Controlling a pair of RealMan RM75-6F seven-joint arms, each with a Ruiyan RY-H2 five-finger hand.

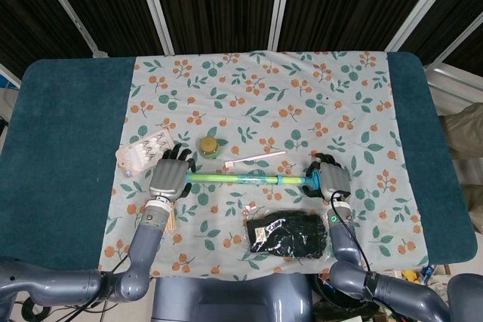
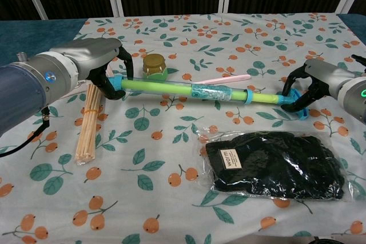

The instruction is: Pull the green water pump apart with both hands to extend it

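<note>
The green water pump is held level just above the floral cloth, a thick green barrel with a thin rod running out to a blue handle on the right. My left hand grips the barrel's blue left end. My right hand grips the blue handle, fingers curled around it.
A small jar and a pink stick lie just behind the pump. A bundle of wooden sticks sits under my left hand. Black gloves in a plastic bag lie in front. A blister pack rests at the left.
</note>
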